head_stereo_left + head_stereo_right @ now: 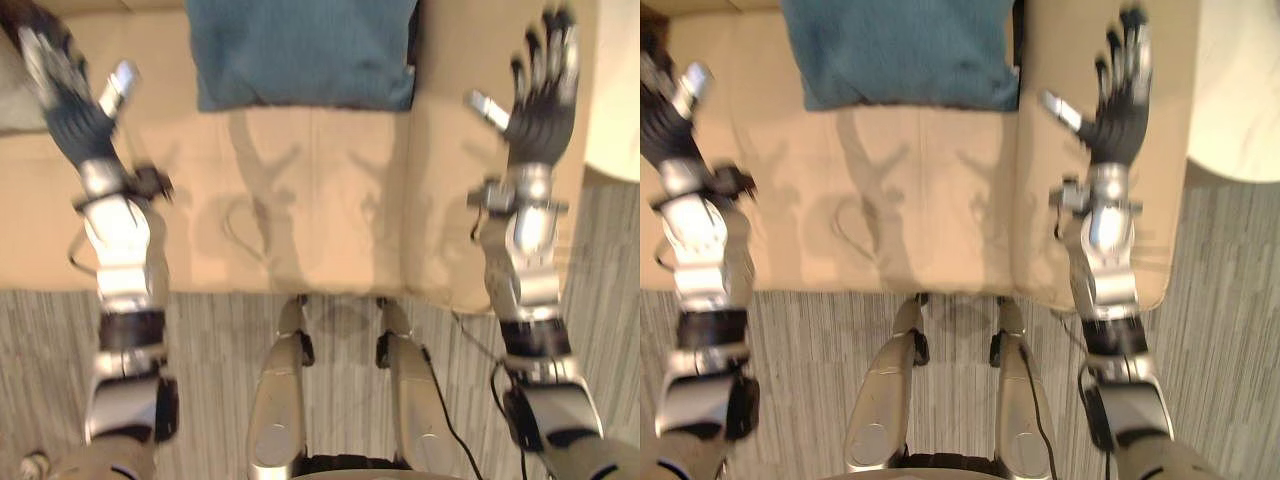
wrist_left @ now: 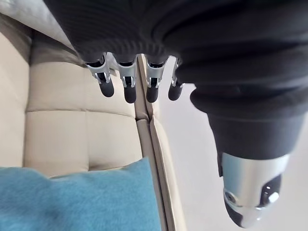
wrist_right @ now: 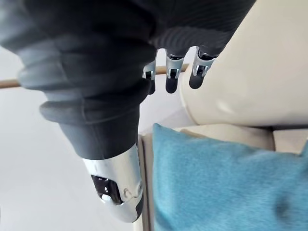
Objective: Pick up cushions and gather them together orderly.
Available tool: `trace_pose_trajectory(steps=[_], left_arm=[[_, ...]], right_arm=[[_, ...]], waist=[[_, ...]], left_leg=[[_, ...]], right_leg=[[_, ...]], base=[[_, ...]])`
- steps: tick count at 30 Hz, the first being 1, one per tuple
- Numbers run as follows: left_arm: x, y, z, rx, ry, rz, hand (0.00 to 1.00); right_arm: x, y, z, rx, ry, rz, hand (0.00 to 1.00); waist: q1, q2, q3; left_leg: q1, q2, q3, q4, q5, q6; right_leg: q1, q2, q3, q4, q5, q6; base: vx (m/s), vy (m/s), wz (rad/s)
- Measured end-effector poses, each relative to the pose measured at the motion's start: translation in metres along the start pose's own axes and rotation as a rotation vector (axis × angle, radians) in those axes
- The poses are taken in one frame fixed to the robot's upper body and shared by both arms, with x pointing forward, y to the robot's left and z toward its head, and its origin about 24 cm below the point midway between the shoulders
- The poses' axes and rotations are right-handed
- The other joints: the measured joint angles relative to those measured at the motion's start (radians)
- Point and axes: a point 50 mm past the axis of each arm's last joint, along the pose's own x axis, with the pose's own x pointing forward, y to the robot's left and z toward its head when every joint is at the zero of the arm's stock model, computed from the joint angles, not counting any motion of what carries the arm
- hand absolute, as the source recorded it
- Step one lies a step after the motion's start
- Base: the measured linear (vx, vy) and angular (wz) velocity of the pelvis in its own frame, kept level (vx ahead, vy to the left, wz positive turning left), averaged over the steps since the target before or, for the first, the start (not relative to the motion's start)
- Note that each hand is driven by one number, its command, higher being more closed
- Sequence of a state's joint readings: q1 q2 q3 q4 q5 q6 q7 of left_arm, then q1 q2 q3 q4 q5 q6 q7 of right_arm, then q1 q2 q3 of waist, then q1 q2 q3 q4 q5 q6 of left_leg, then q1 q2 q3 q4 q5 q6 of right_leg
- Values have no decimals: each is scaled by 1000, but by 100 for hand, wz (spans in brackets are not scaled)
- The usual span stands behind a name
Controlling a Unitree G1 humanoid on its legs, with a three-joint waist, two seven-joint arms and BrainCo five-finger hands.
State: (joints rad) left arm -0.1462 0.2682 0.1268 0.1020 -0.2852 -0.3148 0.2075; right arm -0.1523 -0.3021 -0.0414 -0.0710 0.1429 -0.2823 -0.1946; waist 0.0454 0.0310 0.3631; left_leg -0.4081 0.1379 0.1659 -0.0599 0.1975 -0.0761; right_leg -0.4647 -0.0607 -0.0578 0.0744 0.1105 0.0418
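A teal cushion [image 1: 300,50] leans against the backrest at the right end of a beige sofa seat [image 1: 330,200]. My left hand [image 1: 65,100] hovers over the seat to the cushion's left, fingers straight and spread, holding nothing. On the cushion's other side, my right hand [image 1: 540,110] is raised over the sofa's right armrest, also open and empty. Neither hand touches the cushion. In the left wrist view the cushion's corner [image 2: 72,197] lies past the straight fingers [image 2: 127,89]. The right wrist view has the cushion [image 3: 216,178] close below the fingers [image 3: 172,79].
A cream rounded thing [image 1: 615,90] sits at the sofa's right end. A grey thing [image 1: 12,100] lies at the far left edge. A seam [image 2: 147,130] splits the seat sections. Striped grey carpet [image 1: 220,370] lies before the sofa.
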Motion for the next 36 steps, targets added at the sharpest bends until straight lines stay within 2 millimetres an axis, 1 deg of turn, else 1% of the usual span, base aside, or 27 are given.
trace_pose_trajectory(steps=[2, 3, 4, 6, 7, 9, 11, 12, 13, 15, 18, 21, 22, 23, 24, 25, 26, 27, 28, 29, 30, 31, 32, 33, 34, 35, 36], left_arm=[[-32, 2, -28, 32, 144, -40, 0], [-65, 8, -57, 100, 307, -100, 0], [-78, 10, -67, 129, 376, -123, 0], [-118, 25, -100, 222, 592, -180, 0], [-128, 30, -108, 239, 649, -186, 0], [-163, 46, -132, 315, 854, -214, 0], [-187, 58, -143, 357, 980, -233, 0], [-200, 65, -145, 378, 1037, -224, 0], [-207, 69, -146, 386, 1067, -219, 0], [-228, 81, -147, 413, 1153, -208, 0], [-237, 86, -148, 426, 1198, -198, 0], [-235, 89, -148, 430, 1198, -191, 0], [-229, 90, -148, 439, 1180, -194, 0], [-217, 86, -149, 438, 1147, -201, 0], [-213, 84, -149, 435, 1133, -204, 0], [-201, 78, -147, 427, 1078, -213, 0], [-197, 77, -146, 426, 1060, -217, 0], [-193, 76, -146, 427, 1045, -219, 0], [-194, 76, -145, 428, 1043, -217, 0], [-197, 77, -143, 429, 1045, -215, 0], [-198, 77, -143, 428, 1046, -214, 0], [-196, 74, -144, 422, 1044, -210, 0], [-197, 70, -145, 407, 1041, -202, 0], [-199, 64, -146, 387, 1043, -200, 0], [-202, 59, -148, 367, 1050, -198, 0], [-206, 51, -150, 341, 1061, -201, 0], [-208, 46, -151, 332, 1062, -213, 0]], right_arm=[[-30, -6, -23, -67, 128, 11, 0], [-60, -12, -48, -129, 279, 20, 0], [-73, -16, -59, -145, 348, 18, 0], [-121, -31, -97, -207, 606, 28, 0], [-132, -34, -105, -219, 670, 30, 0], [-180, -49, -131, -254, 918, 38, 0], [-212, -56, -141, -258, 1064, 44, 0], [-228, -58, -144, -268, 1137, 65, 0], [-236, -60, -145, -276, 1171, 78, 0], [-263, -67, -145, -307, 1279, 105, 0], [-277, -72, -146, -337, 1348, 117, 0], [-272, -70, -149, -341, 1344, 134, 0], [-263, -64, -152, -339, 1321, 158, 0], [-255, -60, -154, -343, 1291, 188, 0], [-253, -59, -154, -346, 1286, 196, 0], [-242, -55, -157, -346, 1256, 214, 0], [-244, -54, -156, -340, 1262, 213, 0], [-253, -52, -155, -334, 1287, 215, 0], [-259, -49, -155, -330, 1302, 236, 0], [-262, -46, -155, -327, 1310, 254, 0], [-261, -45, -155, -325, 1307, 253, 0], [-256, -44, -156, -322, 1292, 251, 0], [-248, -43, -158, -322, 1273, 247, 0], [-238, -43, -159, -327, 1245, 242, 0], [-227, -42, -161, -332, 1214, 239, 0], [-220, -46, -161, -350, 1198, 225, 0], [-222, -48, -161, -357, 1213, 221, 0]], waist=[[1, -6, -28], [-3, -8, -64], [-5, -8, -82], [-22, -12, -154], [-30, -13, -164], [-37, -24, -197], [-42, -30, -227], [-56, -34, -241], [-61, -36, -249], [-62, -41, -287], [-61, -45, -306], [-58, -57, -298], [-58, -69, -291], [-58, -74, -278], [-57, -72, -276], [-59, -48, -242], [-63, -47, -234], [-61, -41, -225], [-58, -56, -228], [-56, -75, -234], [-49, -80, -237], [-26, -92, -243], [-14, -89, -248], [4, -67, -240], [7, -44, -225], [-8, 6, -196], [-13, 21, -196]], left_leg=[[30, 0, 2, 38, -34, -8], [71, -1, 8, 69, -66, -14], [88, -1, 12, 77, -77, -13], [141, -4, 13, 79, -102, -8], [156, -4, 13, 78, -106, -8], [227, -3, 22, 59, -115, -13], [277, -4, 36, 36, -117, -14], [309, -6, 39, 21, -117, -14], [324, -7, 42, 16, -121, -20], [380, -12, 63, -9, -127, -21], [409, -16, 93, -11, -137, -16], [396, -21, 145, 12, -145, -11], [351, -19, 159, 69, -163, 5], [281, -9, 163, 160, -192, 41], [261, -6, 161, 182, -194, 44], [236, 36, 159, 211, -205, 56], [238, 35, 148, 219, -205, 57], [250, 28, 132, 228, -204, 57], [246, 17, 114, 253, -203, 59], [221, 8, 103, 279, -200, 59], [208, 7, 99, 292, -197, 57], [169, 10, 95, 325, -178, 51], [141, 20, 101, 321, -155, 46], [122, 33, 102, 294, -125, 37], [108, 48, 98, 257, -96, 19], [106, 71, 67, 216, -76, -3], [111, 75, 47, 156, -125, -76]], right_leg=[[40, -4, 2, 10, -18, 1], [91, -4, 8, 10, -32, 1], [109, -4, 10, 9, -39, 3], [159, -3, 13, 4, -58, 6], [177, -3, 12, 0, -61, 8], [239, 6, 25, -27, -63, 9], [282, 6, 31, -49, -62, 11], [307, 6, 32, -62, -61, 12], [321, 6, 33, -67, -62, 13], [362, 6, 55, -85, -63, 16], [372, 5, 87, -87, -57, 29], [335, 4, 144, -71, -29, 37], [303, 0, 157, -57, -11, 53], [245, -4, 157, -22, 32, 80], [231, -4, 152, -25, 54, 106], [188, 2, 102, 151, -40, 73], [160, -5, 78, 317, -125, 43], [150, -23, 54, 532, -221, 51], [183, -40, 53, 675, -275, 100], [243, -51, 60, 715, -319, 132], [267, -52, 62, 708, -338, 140], [308, -48, 64, 602, -402, 131], [311, -31, 60, 530, -425, 101], [318, -8, 58, 446, -437, 78], [331, 19, 52, 377, -440, 8], [336, 55, 25, 353, -404, -9], [324, 62, 1, 320, -360, -31]], base=[[77, -24, -1], [86, -32, -12], [114, -36, -15], [89, -21, -8], [85, -18, -6], [86, -27, -20], [87, -10, -20], [72, 5, -7], [69, 10, -12], [81, 14, -24], [41, 21, -32], [-15, 29, -53], [-79, 33, -55], [-109, 40, -50], [-229, 38, -43], [-204, 24, -9], [-180, 6, 17], [-79, -24, 52], [-141, -70, 57], [-186, -95, 42], [-274, -156, 21], [-235, -145, -2], [-238, -122, -24], [-260, -78, -37], [-369, -99, -6], [-584, -153, 24], [-503, -111, 42]])
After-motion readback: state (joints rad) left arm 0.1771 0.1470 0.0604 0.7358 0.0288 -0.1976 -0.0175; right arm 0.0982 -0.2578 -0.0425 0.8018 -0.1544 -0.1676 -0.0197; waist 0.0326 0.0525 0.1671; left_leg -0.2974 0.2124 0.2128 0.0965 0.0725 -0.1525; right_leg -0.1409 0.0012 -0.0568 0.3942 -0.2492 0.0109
